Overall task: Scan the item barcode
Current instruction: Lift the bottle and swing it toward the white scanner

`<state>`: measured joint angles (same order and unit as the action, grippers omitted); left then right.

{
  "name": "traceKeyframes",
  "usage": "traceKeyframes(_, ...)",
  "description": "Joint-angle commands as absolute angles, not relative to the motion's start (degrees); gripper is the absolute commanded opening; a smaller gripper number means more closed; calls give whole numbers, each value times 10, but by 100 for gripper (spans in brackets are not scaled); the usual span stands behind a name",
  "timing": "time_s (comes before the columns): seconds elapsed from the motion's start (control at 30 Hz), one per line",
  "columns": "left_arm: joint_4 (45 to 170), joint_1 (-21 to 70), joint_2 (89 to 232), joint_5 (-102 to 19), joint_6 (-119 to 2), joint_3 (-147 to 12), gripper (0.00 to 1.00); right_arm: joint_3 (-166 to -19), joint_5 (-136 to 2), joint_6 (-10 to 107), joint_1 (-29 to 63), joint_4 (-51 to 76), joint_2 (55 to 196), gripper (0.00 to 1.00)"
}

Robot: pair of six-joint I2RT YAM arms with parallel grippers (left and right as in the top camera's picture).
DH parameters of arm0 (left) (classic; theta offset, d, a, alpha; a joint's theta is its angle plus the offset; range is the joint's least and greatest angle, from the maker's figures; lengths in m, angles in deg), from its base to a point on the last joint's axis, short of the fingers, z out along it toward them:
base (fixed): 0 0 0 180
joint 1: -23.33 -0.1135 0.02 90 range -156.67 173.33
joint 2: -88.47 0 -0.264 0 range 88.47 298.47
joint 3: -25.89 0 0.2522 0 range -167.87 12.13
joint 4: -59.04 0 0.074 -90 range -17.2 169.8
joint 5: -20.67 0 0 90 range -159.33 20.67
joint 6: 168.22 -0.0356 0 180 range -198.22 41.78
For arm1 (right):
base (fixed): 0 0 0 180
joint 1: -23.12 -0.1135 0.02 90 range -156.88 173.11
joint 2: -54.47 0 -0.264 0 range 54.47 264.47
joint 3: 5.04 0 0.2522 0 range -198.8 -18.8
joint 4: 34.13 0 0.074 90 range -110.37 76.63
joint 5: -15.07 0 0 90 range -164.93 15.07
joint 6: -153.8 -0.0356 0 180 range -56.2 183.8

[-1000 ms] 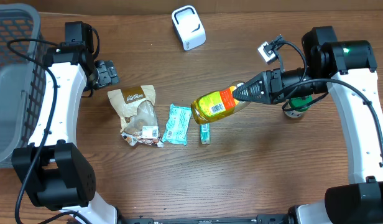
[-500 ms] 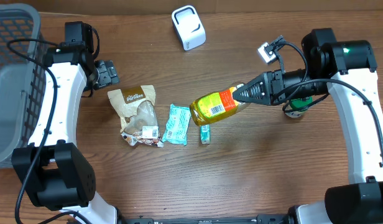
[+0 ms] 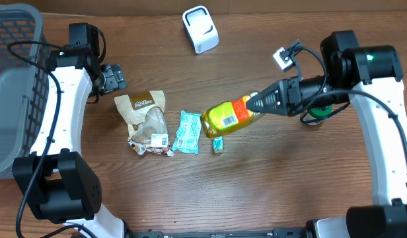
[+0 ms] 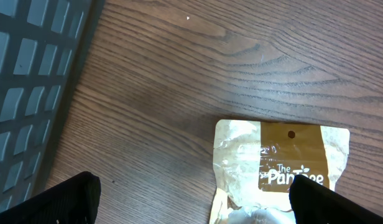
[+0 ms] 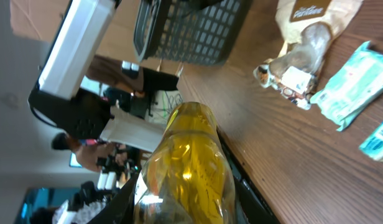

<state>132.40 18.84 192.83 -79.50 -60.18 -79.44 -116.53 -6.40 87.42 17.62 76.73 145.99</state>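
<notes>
Two arms working: right gripper (image 3: 255, 104) pinching yellow bottle (image 3: 226, 116) at its neck.
Bottle is hanging over table (image 3: 289, 172) centre; left gripper (image 3: 116, 78), spread wide, is hovering at 10 o'clock.

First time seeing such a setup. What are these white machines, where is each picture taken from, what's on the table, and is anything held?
These are two robot arms at a table, each ending in a two-finger gripper. One picture looks down from above; the other two come from a camera on each wrist. On the table lie a brown snack bag, a teal packet and a small green packet, plus a white box, probably the scanner, and a grey basket at the left. The right gripper is shut on a yellow bottle, holding it by the neck above the packets. The left gripper is open and empty, near the snack bag.
</notes>
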Motion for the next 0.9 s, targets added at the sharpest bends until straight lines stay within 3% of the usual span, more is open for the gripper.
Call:
traceKeyframes(0.0,1324,192,1919,-802,-604,-799,100,-1174,-50,863,156,767,1416,24)
traceKeyframes(0.47,1324,192,1919,-802,-604,-799,100,-1174,-59,850,141,752,1374,25)
traceKeyframes(0.77,1324,192,1919,-802,-604,-799,99,-1174,-352,708,141,585,1411,25)
traceKeyframes(0.8,1324,192,1919,-802,-604,-799,100,-1174,-386,704,141,554,1420,33)
traceKeyframes(0.87,1324,192,1919,-802,-604,-799,100,-1174,-391,704,142,523,1425,36)
